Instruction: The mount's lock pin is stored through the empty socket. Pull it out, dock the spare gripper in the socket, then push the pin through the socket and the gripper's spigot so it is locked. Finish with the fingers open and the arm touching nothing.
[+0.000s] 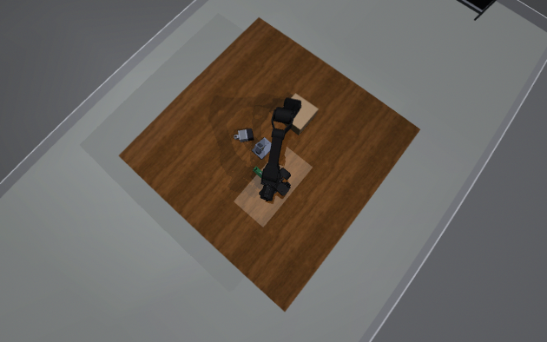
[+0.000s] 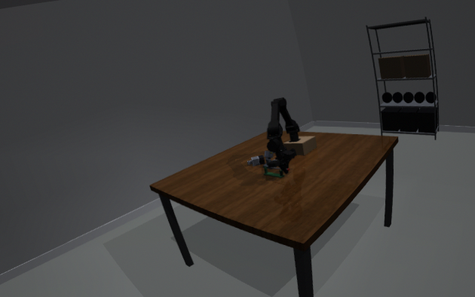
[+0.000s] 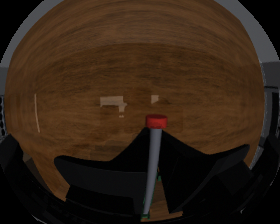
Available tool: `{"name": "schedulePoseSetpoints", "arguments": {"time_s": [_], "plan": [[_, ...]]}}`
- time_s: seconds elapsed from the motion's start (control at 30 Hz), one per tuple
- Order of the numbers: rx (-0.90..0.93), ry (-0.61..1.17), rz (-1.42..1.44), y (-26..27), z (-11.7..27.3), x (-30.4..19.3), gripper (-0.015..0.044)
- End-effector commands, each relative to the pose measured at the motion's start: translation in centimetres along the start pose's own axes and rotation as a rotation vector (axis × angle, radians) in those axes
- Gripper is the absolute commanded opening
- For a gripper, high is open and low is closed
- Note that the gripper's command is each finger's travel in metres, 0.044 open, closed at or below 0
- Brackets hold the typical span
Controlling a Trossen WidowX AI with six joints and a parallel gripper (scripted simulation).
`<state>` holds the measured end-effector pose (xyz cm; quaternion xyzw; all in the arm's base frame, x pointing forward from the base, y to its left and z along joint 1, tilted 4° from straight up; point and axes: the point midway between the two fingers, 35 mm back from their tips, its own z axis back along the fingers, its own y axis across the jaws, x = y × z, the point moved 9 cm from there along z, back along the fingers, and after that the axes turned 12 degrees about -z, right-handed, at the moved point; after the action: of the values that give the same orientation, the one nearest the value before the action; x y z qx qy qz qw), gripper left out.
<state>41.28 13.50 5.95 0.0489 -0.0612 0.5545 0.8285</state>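
My gripper [image 3: 151, 131] [image 2: 285, 169] is shut on the lock pin, low over the table. The pin's grey shaft [image 3: 154, 155] runs between the fingers, and its red head [image 3: 156, 121] [image 2: 288, 169] sticks out past them. The pin's far end is close to the green cradle [image 1: 257, 171] [image 2: 273, 174]; whether it touches is unclear. The grey mount [image 1: 261, 148] stands beside the arm, no pin seen through its socket; it is partly hidden in the exterior view. The spare gripper [image 1: 244, 135] [image 2: 255, 160], light grey with a dark end, lies beyond the mount, undocked.
The arm's base stands at a pale wooden block [image 1: 306, 114] [image 2: 306, 145]. The arm passes close beside the mount in the top view. A pale rectangular patch [image 1: 260, 213] shows on the table [image 1: 339, 143] under the gripper. A shelf rack [image 2: 405, 79] stands far behind the table.
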Motion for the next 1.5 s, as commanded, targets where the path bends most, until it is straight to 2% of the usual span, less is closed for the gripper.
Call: {"name": "schedulePoseSetpoints", "arguments": {"time_s": [0.0, 0.67, 0.93, 1.47], "plan": [[0.002, 0.001, 0.005, 0.0, -0.2, 0.0, 0.0000], [0.002, 0.001, 0.005, 0.0, -0.2, 0.0, 0.0000], [0.001, 0.001, 0.000, 0.0, -0.1, 0.0, 0.0200], [0.019, 0.015, -0.001, 0.2, 2.1, 0.3, 0.0200]]}}
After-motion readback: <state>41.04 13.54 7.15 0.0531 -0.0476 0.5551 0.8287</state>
